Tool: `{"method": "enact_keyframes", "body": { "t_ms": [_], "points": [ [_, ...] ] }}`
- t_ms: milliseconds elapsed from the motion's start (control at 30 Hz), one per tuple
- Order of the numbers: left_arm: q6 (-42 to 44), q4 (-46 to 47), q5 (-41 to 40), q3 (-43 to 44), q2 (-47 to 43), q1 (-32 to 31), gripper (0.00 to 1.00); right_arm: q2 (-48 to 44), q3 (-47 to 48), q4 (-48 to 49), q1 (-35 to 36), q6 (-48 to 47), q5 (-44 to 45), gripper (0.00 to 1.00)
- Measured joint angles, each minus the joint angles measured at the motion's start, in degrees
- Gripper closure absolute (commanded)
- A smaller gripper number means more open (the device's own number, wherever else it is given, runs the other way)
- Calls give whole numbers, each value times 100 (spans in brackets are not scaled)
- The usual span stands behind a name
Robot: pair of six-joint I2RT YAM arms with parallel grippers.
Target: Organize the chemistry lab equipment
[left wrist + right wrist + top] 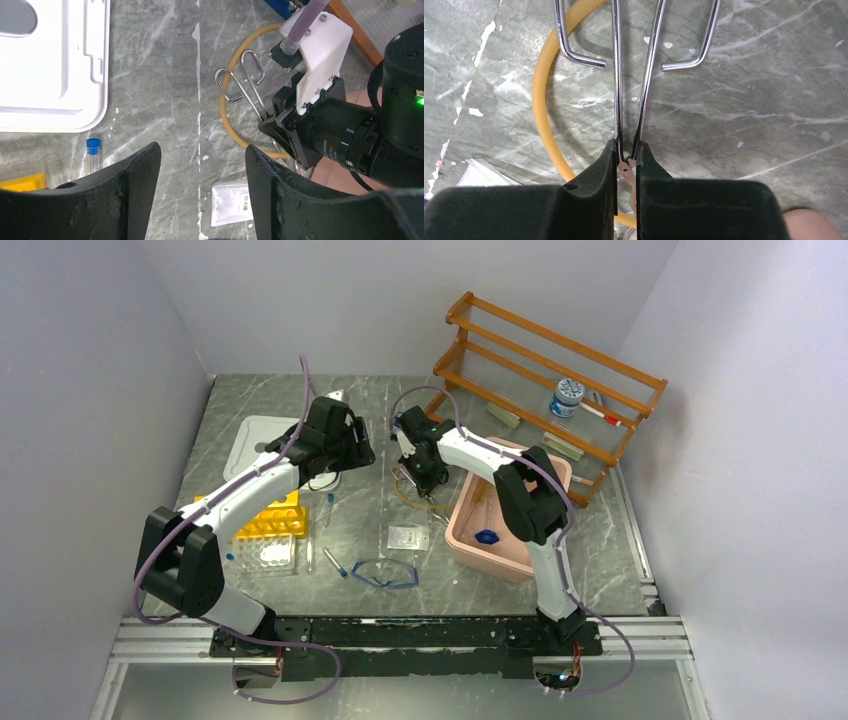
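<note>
The chrome crucible tongs, two thin riveted arms ending in bent loops, are lying across the coiled tan rubber tubing [538, 95] on the grey marbled table [749, 100], left of the pink plastic bin [452, 525]. The right gripper [626, 150] is pinching them around the middle, at the riveted pivot, with the jaws nearly together on the metal. Whether the loops are resting on the tubing or hanging just above it cannot be told.

The hold is looking like the weak point. The pads are clamping the tongs at their riveted joint while the long part is sticking out in front, so a lift risks the tongs pivoting down or sliding out. The bent loops are sitting over the coil's ring, so one could hook the tubing and drag it along. The white flat packet [231, 202] is lying just beside the coil and could get pushed if the tubing moves.

The left gripper [201, 150] is hovering close by, jaws wide apart and holding nothing. With both wrists this near, a swing toward the bin risks a knock, or the loops catching its rim.
</note>
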Motion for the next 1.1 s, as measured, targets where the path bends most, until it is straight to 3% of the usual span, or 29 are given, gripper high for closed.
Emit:
{"method": "enact_keyframes", "body": {
  "t_ms": [300, 633, 867, 1100],
  "points": [
    [-2, -31, 13, 2, -94, 0, 33, -640, -831, 780, 20, -177, 166, 100],
    [-142, 184, 262, -605, -907, 0, 33, -2804, -2583, 3235, 127, -59, 302, 100],
    [-243, 321, 437, -778, -1040, 2, 33, -2999, -3156, 4629, 151, 319, 511, 100],
    [-227, 350, 570, -778, -1040, 2, 33, -3342, -3099, 4942, 195, 741, 1027, 100]
  ]
}}
